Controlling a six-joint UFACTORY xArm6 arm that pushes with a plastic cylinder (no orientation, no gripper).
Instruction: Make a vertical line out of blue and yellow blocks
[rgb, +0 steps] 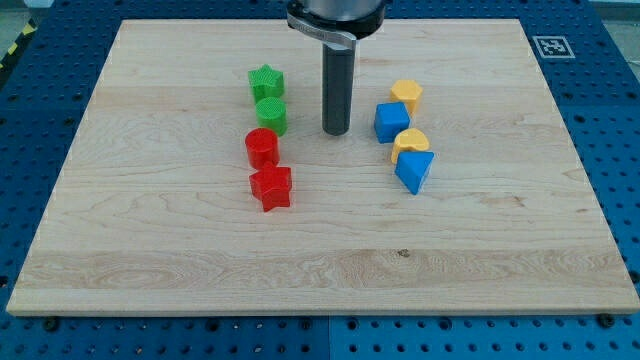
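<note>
A yellow hexagon block (406, 95), a blue cube (391, 121), a yellow round block (411, 142) and a blue triangular block (414, 170) stand in a slightly crooked top-to-bottom line right of the board's middle. Each touches or nearly touches the one after it. My tip (336, 131) rests on the board just left of the blue cube, with a small gap between them. It touches no block.
A green star block (266, 82), a green round block (271, 115), a red round block (262, 147) and a red star block (271, 187) form a second top-to-bottom line left of my tip. The wooden board (150, 250) lies on a blue perforated table.
</note>
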